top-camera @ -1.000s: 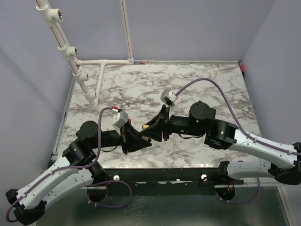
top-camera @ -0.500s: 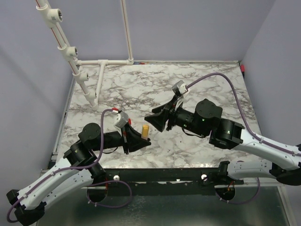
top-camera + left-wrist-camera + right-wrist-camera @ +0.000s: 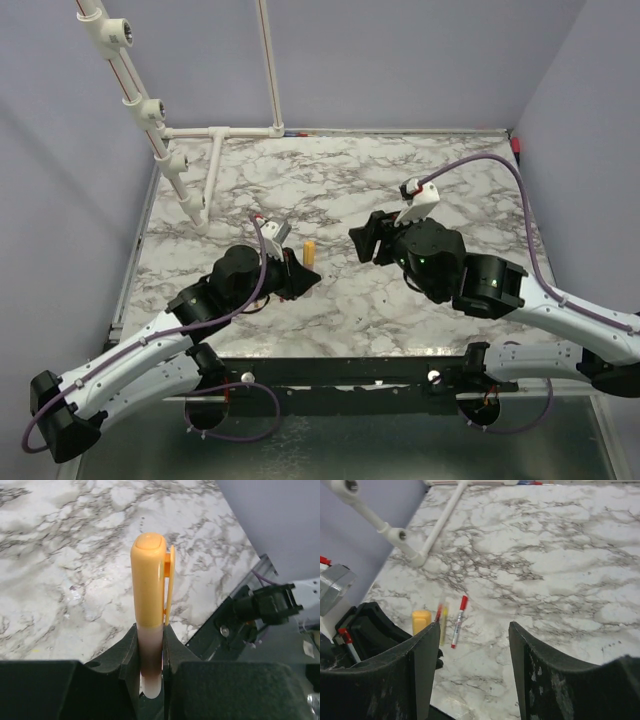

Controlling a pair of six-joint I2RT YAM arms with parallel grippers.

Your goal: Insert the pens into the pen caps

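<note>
At the far left of the marble table (image 3: 450, 180) we see a white pipe frame (image 3: 205, 170) standing near the corner.

Right of it, our left gripper (image 3: 303, 280) reaches over the middle of the table. Its fingers are clenched on a pen (image 3: 150, 655), gripping the pale barrel. The pen stands upright between them in the left wrist view. A yellow-orange cap (image 3: 148, 580) sits on the pen's free end, clip to the right, its lower edge at the fingertips. From above, the cap shows just beyond the gripper tip, held above the table.

In the right wrist view, a red pen (image 3: 457, 622) with a white barrel lies on the marble just right of the held cap. A second pen (image 3: 441, 622) lies close beside it, blurred and partly behind our right gripper's left finger. We cannot tell its colours for sure.

Further right, our right gripper (image 3: 366, 238) hangs over the table, apart from the left one and pointed toward it. Its fingers are spread wide and released, with only marble between them.
</note>
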